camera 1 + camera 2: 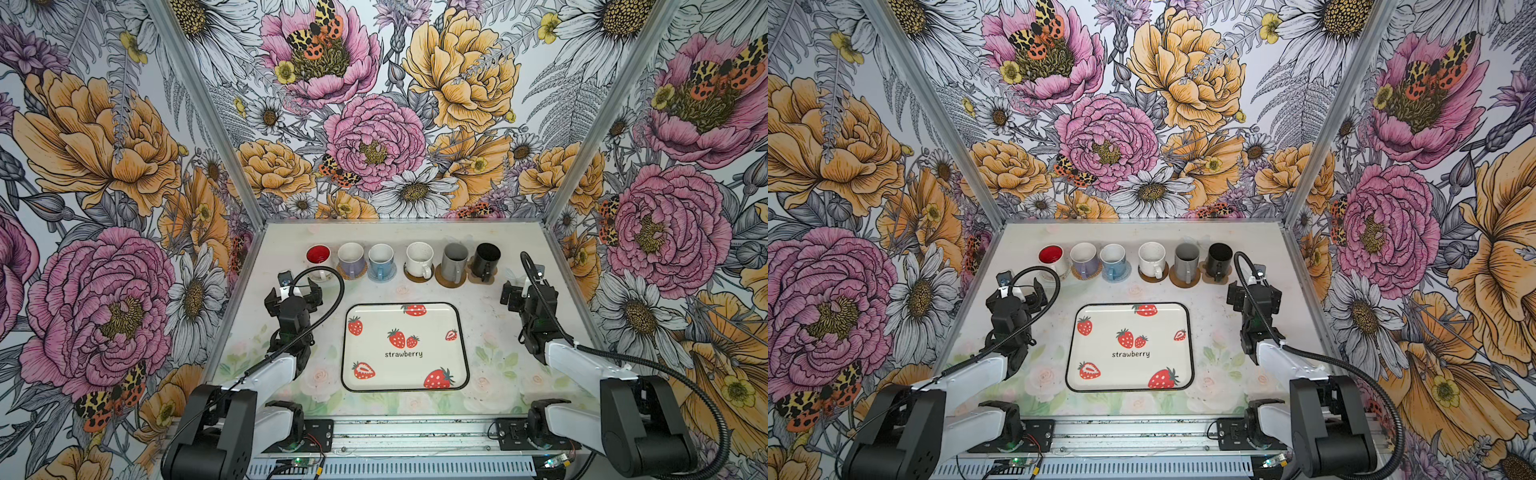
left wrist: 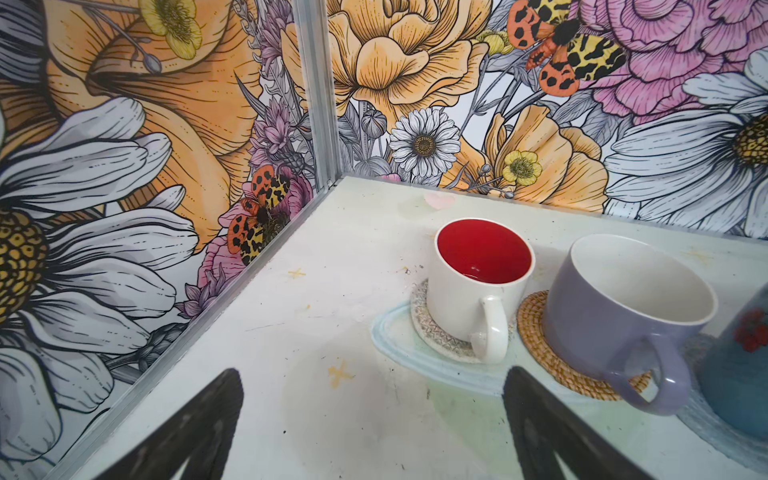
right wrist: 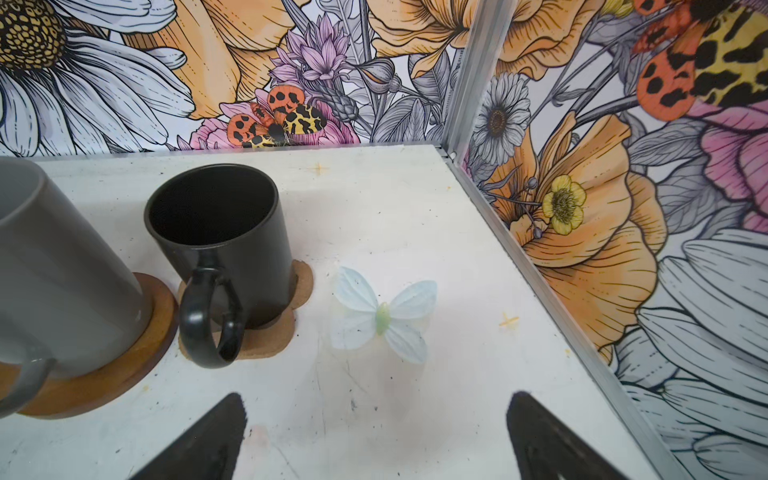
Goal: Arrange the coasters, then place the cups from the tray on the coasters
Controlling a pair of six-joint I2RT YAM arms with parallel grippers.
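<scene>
A robot lab booth; floral panels [image 1: 374, 124] in an aluminium frame [image 2: 320, 104]; arm mounts [image 1: 318, 432] on a rail [image 1: 415, 436] at 6 o'clock.

Left gripper [image 1: 1017, 289] jaws spread wide, nothing between them; white red-inside cup [image 1: 1051, 258] just ahead. Right gripper [image 1: 1253, 289] jaws also wide, black cup [image 1: 1219, 258] ahead, toward the middle. Cups sit on coasters [image 1: 1185, 282]. Tray [image 1: 1167, 328] between both grippers, behind the jaws.

The light blue mug [image 2: 744, 374] is blurred and cropped by the left wrist view's edge, the grey mug [image 3: 54, 270] is cropped in the right wrist view, and in a top view a black cable [image 1: 342, 291] hides the far-left white mug [image 1: 319, 255] at its base.
</scene>
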